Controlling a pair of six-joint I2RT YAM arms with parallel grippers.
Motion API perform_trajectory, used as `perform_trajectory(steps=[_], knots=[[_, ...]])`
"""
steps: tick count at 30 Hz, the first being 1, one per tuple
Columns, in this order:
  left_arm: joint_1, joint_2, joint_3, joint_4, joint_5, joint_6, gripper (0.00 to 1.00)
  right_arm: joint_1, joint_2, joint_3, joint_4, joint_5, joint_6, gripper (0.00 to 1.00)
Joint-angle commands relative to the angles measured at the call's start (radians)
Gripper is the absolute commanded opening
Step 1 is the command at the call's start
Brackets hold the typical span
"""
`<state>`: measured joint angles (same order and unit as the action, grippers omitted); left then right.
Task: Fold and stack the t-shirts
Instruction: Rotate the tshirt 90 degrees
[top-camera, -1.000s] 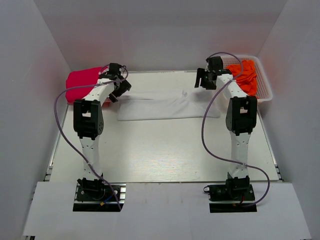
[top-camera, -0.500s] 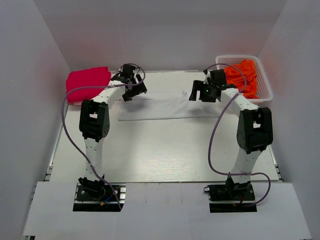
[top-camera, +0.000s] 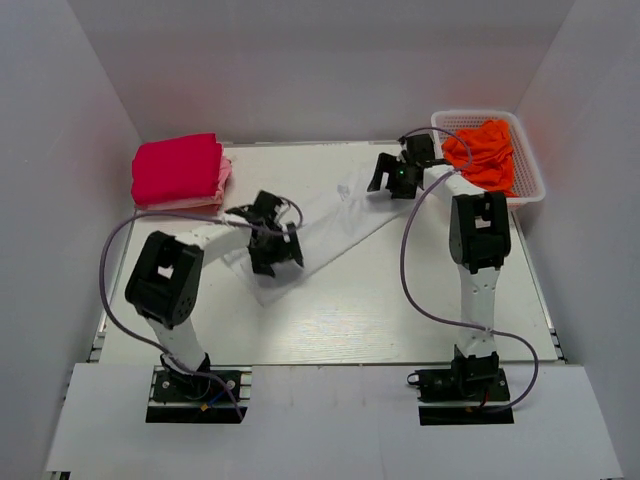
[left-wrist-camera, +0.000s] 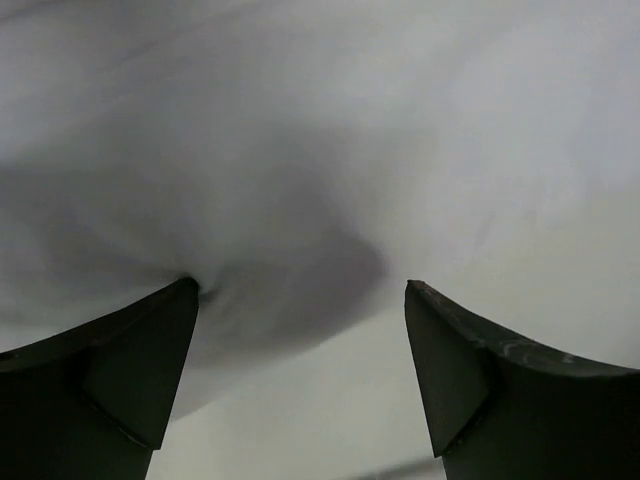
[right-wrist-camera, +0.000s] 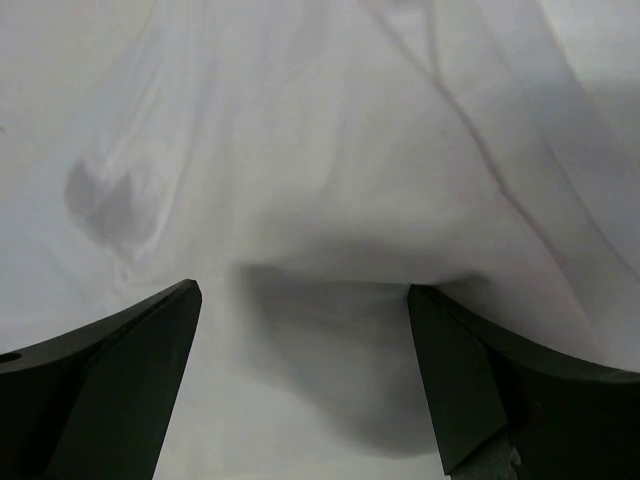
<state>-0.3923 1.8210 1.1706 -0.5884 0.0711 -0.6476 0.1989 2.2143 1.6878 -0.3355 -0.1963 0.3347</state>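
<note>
The white t-shirt (top-camera: 330, 225), folded into a long strip, lies slantwise on the table from front left to back right. My left gripper (top-camera: 275, 250) is open over its near left end; white cloth (left-wrist-camera: 300, 150) bunches between the fingers (left-wrist-camera: 120, 380), a fold touching the left fingertip. My right gripper (top-camera: 390, 178) is open over the far right end, with wrinkled cloth (right-wrist-camera: 330, 150) between its fingers (right-wrist-camera: 480, 380). A folded crimson-pink shirt (top-camera: 176, 168) lies on a paler pink one (top-camera: 226, 175) at the back left. Orange shirts (top-camera: 485, 150) fill the basket.
The white lattice basket (top-camera: 530, 190) stands at the back right corner. White walls close in the table (top-camera: 400, 300) on the left, right and back. Purple cables loop beside both arms.
The white shirt has swung from lying level across the table to slantwise. My left gripper moved forward and right with its end; my right gripper moved left a little.
</note>
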Motion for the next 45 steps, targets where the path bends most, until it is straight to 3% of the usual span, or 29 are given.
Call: perform_trajectory(steps=[1,4,6,8,11,15,17,20,22,24,26,29,36,41,45], knots=[[-0.163,-0.051,-0.166,-0.01,0.424,-0.041,0.94,0.026,0.122,0.122,0.109,-0.139,0.023,0.9],[-0.326,-0.074,-0.108,-0.027,0.55,-0.041,0.95,0.06,0.249,0.341,0.099,-0.204,0.003,0.9],[-0.397,-0.074,-0.068,0.063,0.709,-0.028,0.95,0.08,0.301,0.46,0.102,-0.322,-0.011,0.9],[-0.47,-0.074,-0.003,0.099,0.751,0.034,0.98,0.108,0.268,0.463,0.163,-0.377,-0.055,0.9],[-0.48,-0.065,0.127,-0.016,0.701,0.138,1.0,0.117,0.17,0.423,0.158,-0.342,-0.124,0.9],[-0.49,-0.12,0.234,-0.093,0.548,0.184,1.0,0.125,0.038,0.325,0.126,-0.221,-0.151,0.9],[-0.461,-0.193,0.235,-0.12,0.491,0.184,1.0,0.128,-0.031,0.296,0.098,-0.201,-0.164,0.9],[-0.448,-0.34,0.14,-0.119,0.29,0.158,1.0,0.161,-0.12,0.208,-0.006,-0.12,-0.155,0.9],[-0.435,-0.423,0.043,-0.134,0.21,0.08,1.0,0.178,-0.178,0.085,-0.036,-0.063,-0.123,0.9],[-0.424,-0.526,-0.009,-0.184,0.019,-0.045,1.0,0.197,-0.246,-0.026,-0.046,-0.025,-0.059,0.9],[-0.408,-0.566,-0.021,-0.371,-0.253,-0.229,1.0,0.218,-0.323,-0.151,-0.053,0.024,-0.027,0.9],[-0.349,-0.618,-0.078,-0.481,-0.353,-0.372,1.0,0.269,-0.379,-0.256,-0.086,0.041,0.044,0.9],[-0.255,-0.698,-0.222,-0.412,-0.289,-0.392,1.0,0.358,-0.314,-0.324,-0.157,0.081,0.079,0.9],[-0.191,-0.689,-0.293,-0.349,-0.189,-0.382,1.0,0.346,-0.197,-0.26,-0.18,0.124,0.098,0.9],[-0.142,-0.652,-0.316,-0.251,-0.105,-0.341,1.0,0.321,-0.081,-0.111,-0.232,0.189,0.083,0.9]])
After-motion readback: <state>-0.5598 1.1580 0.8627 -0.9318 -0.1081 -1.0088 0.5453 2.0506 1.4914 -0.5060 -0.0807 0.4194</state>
